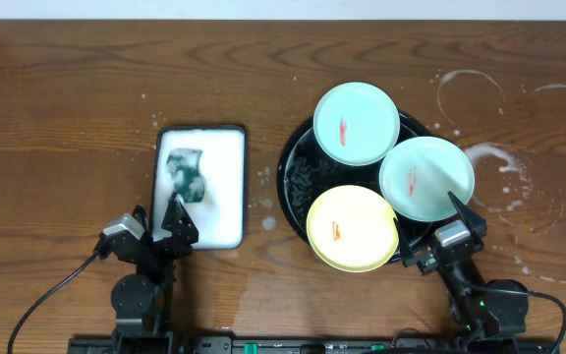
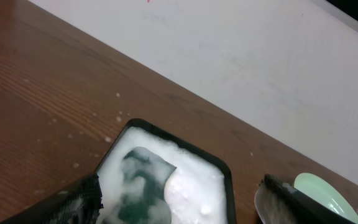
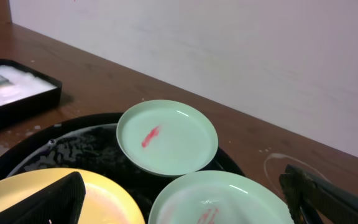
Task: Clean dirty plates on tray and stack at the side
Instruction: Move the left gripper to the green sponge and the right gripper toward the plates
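Three plates lie on the black tray (image 1: pixel 295 167): a mint plate (image 1: pixel 357 123) at the back, a mint plate (image 1: pixel 426 178) at the right, a yellow plate (image 1: pixel 353 228) at the front, each with a red smear. In the right wrist view the back mint plate (image 3: pixel 166 137), near mint plate (image 3: pixel 229 202) and yellow plate (image 3: pixel 104 202) show. My right gripper (image 1: pixel 457 218) (image 3: pixel 182 202) is open, just in front of the right mint plate. My left gripper (image 1: pixel 177 211) (image 2: pixel 179 202) is open over the sudsy dish.
A white dark-rimmed dish (image 1: pixel 226 187) holds foam and a green sponge (image 1: pixel 187 172), also in the left wrist view (image 2: pixel 142 186). Whitish soapy rings (image 1: pixel 494 157) mark the wood right of the tray. A white wall stands behind the table.
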You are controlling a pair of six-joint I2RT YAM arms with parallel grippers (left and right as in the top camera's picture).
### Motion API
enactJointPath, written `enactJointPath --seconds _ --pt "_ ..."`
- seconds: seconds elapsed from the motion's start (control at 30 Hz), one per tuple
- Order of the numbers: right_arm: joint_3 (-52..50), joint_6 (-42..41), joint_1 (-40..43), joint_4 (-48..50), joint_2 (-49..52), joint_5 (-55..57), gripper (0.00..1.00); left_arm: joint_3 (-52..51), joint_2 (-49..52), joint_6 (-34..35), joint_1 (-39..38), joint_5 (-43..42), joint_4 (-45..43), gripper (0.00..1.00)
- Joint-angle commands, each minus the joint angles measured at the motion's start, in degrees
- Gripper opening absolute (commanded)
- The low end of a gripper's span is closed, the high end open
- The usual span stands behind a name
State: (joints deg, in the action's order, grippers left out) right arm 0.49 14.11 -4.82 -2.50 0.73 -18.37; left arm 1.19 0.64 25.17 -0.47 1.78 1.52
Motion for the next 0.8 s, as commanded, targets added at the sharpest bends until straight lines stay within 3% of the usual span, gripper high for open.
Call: enactJointPath --seconds 0.0,0.37,0.53,0.67,0.77 --pt "-0.17 0.31 -0.50 -0.11 -0.02 0.13 0.99 -0.96 0.02 -1.14 0.24 0.33 2.49 0.82" --pt "-0.17 0.31 -0.50 0.13 -0.02 0.11 0.99 -0.96 0.02 -0.90 0.28 1.07 1.36 0.82" --pt "-0.17 -0.17 -0.50 -0.11 -0.02 -0.57 0.99 -0.94 0.02 -0.92 0.28 -6.91 -0.66 0.82" --pt "-0.17 -2.80 -0.52 10.34 -0.02 -4.00 0.99 0.11 0.04 -0.94 0.28 -9.99 -2.71 0.82" --pt "2.47 -10.05 -0.46 15.85 0.17 -1.79 0.99 4.70 1.36 -2.32 0.31 -9.88 -1.36 0.82"
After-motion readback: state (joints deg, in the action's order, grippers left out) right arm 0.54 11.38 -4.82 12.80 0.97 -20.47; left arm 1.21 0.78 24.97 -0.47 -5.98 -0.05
